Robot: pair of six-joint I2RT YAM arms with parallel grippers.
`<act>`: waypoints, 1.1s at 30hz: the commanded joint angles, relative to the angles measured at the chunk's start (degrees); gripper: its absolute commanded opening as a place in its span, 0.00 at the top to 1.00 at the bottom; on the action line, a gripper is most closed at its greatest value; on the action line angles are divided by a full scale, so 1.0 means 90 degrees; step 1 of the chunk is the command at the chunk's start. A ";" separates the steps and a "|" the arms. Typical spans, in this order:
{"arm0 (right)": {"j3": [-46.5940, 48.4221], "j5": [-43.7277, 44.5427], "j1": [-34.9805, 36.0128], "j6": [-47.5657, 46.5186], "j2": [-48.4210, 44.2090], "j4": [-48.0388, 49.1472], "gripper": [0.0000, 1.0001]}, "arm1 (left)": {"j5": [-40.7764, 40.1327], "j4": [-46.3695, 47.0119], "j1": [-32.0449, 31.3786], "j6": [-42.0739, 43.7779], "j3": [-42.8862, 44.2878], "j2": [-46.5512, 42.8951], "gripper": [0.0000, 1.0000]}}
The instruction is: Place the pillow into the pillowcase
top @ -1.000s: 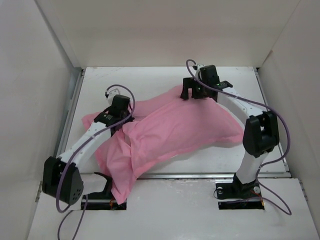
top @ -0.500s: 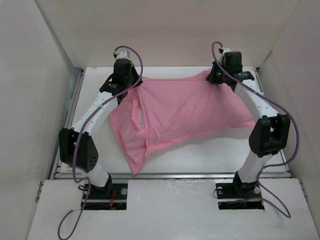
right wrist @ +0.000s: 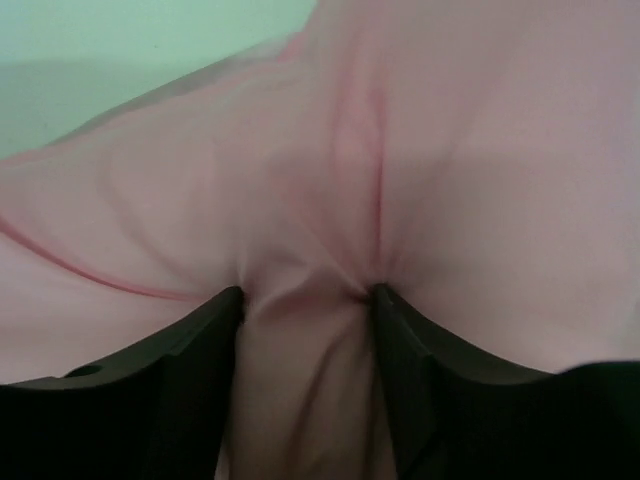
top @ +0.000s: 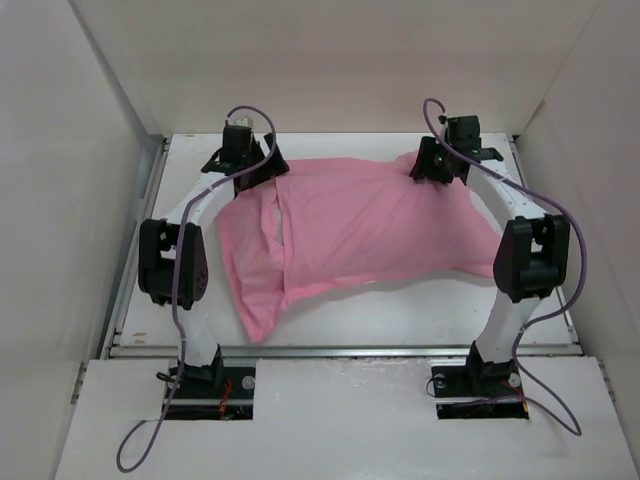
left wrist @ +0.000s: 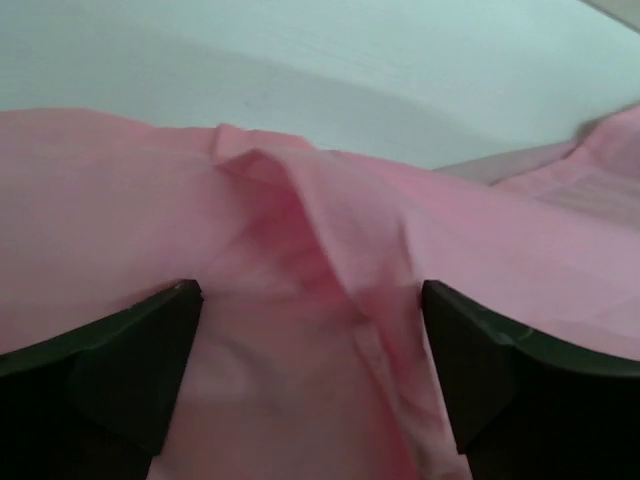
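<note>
White walls box in a white bench [top: 400, 310]. The thin pink satin pillowcase [top: 370, 225] lies plump between both claws; the pillow is hidden, probably inside. The left claw [left wrist: 310, 295] is spread wide over a loose ridge, holding nothing. The right claw [right wrist: 305, 292] stands part-spread astride a bunched fold, grip unclear. A lone tug there could skew the case and open its slack end beside the left claw, freeing the pillow.

Pretty clearly a robotics lab test cell, not a home. Plain white panel walls [top: 340, 60] close in behind and beside the left end effector [top: 252, 172] and right end effector [top: 432, 168]. Below them is a white counter [top: 400, 310], and purple cables [top: 577, 262] loop off the bolted-down arms [top: 200, 208].
</note>
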 commanded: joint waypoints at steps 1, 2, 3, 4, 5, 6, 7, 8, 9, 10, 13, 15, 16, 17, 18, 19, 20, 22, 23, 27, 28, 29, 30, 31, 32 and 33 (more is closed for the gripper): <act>0.0627 0.0080 -0.0283 -0.0261 -0.0262 -0.0177 0.38 | 0.0035 -0.0338 0.0312 0.0213 0.0485 -0.0195 0.00; 0.0687 0.0080 -0.0283 -0.0262 -0.0408 -0.0176 0.26 | -0.0052 -0.0338 0.0312 0.0213 0.0485 -0.0312 0.00; 0.0688 0.0080 -0.0283 -0.0339 -0.0496 -0.0176 0.21 | -0.0207 -0.0280 0.0312 0.0271 0.0485 -0.0574 0.00; 0.0755 0.0080 -0.0283 -0.0427 -0.0594 -0.0118 0.18 | -0.0296 -0.0279 0.0312 0.0271 0.0485 -0.0722 0.00; 0.0756 0.0022 -0.0283 -0.0428 -0.0692 -0.0118 0.13 | -0.0355 -0.0279 0.0312 0.0271 0.0485 -0.0849 0.00; 0.0756 -0.0066 -0.0283 -0.0593 -0.0876 -0.0030 0.10 | -0.0481 -0.0279 0.0312 0.0358 0.0427 -0.1121 0.00; 0.0698 -0.0067 -0.0283 -0.0671 -0.0965 0.0038 0.06 | -0.0569 -0.0279 0.0312 0.0417 0.0426 -0.1240 0.00; 0.0697 -0.0067 -0.0283 -0.0730 -0.1043 0.0039 0.04 | -0.0638 -0.0337 0.0312 0.0418 0.0368 -0.1347 0.00; 0.0697 0.0117 -0.0283 -0.0731 -0.1102 0.0039 0.01 | -0.0774 -0.0396 0.0312 0.0514 0.0368 -0.1464 0.00; 0.0639 0.0293 -0.0283 -0.0731 -0.1171 0.0097 0.01 | -0.1239 -0.0464 0.0312 0.0515 0.0252 -0.1698 0.00; 0.0755 0.0977 -0.0360 -0.0654 -0.0997 0.0097 0.01 | -0.1761 -0.0446 0.0506 0.0447 -0.0217 -0.1973 0.00; 0.1037 0.0969 -0.0574 -0.0381 -0.0801 -0.0058 0.01 | -0.1470 -0.0445 0.0789 0.0321 -0.0286 -0.1886 0.00; 0.1165 0.0852 -0.0673 -0.0244 -0.0520 -0.0059 0.01 | -0.1314 -0.0445 0.0935 0.0320 -0.0190 -0.1760 0.00; 0.1331 0.0706 -0.0780 -0.0001 -0.0343 -0.0204 0.01 | -0.1225 -0.0629 0.1217 0.0185 -0.0092 -0.1382 0.00; 0.1535 0.0395 -0.0945 0.0069 -0.0148 -0.0312 0.01 | -0.1118 -0.0737 0.1336 0.0116 0.0044 -0.1146 0.00; 0.2069 0.0295 -0.0947 0.0070 0.0086 -0.0438 0.01 | -0.1001 -0.0844 0.1434 0.0115 0.0316 -0.0902 0.00; 0.2355 0.0227 -0.1024 0.0128 0.0572 -0.0575 0.01 | -0.0913 -0.1078 0.1580 0.0115 0.0445 -0.0416 0.00; 0.3144 0.0226 -0.1025 0.0128 0.1053 -0.0947 0.01 | -0.0786 -0.1274 0.1649 0.0056 0.0766 0.0017 0.00; 0.3352 0.0226 -0.1025 0.0128 0.1452 -0.1035 0.01 | -0.0785 -0.1275 0.1650 0.0056 0.0768 0.0202 0.00; 0.3588 0.0167 -0.1103 0.0333 0.1875 -0.0959 0.01 | -0.0784 -0.1295 0.1708 -0.0060 0.0758 0.0643 0.00; 0.3588 0.0167 -0.1103 0.0334 0.1982 -0.0861 0.01 | -0.0785 -0.1198 0.1708 -0.0061 0.0691 0.0644 0.00; 0.3588 0.0167 -0.1103 0.0334 0.2041 -0.0792 0.01 | -0.0785 -0.1139 0.1708 -0.0061 0.0632 0.0702 0.00; 0.3588 0.0167 -0.1103 0.0392 0.2138 -0.0791 0.01 | -0.0659 -0.1061 0.1708 -0.0061 0.0632 0.0789 0.00; 0.3588 0.0100 -0.1103 0.0392 0.2139 -0.0695 0.01 | -0.0532 -0.0993 0.1708 -0.0061 0.0632 0.0858 0.00; 0.3588 0.0099 -0.1103 0.0460 0.2226 -0.0694 0.01 | -0.0396 -0.0915 0.1708 -0.0061 0.0632 0.0926 0.00; 0.3520 0.0099 -0.1103 0.0461 0.2285 -0.0626 0.01 | -0.0288 -0.0856 0.1708 -0.0061 0.0564 0.0995 0.00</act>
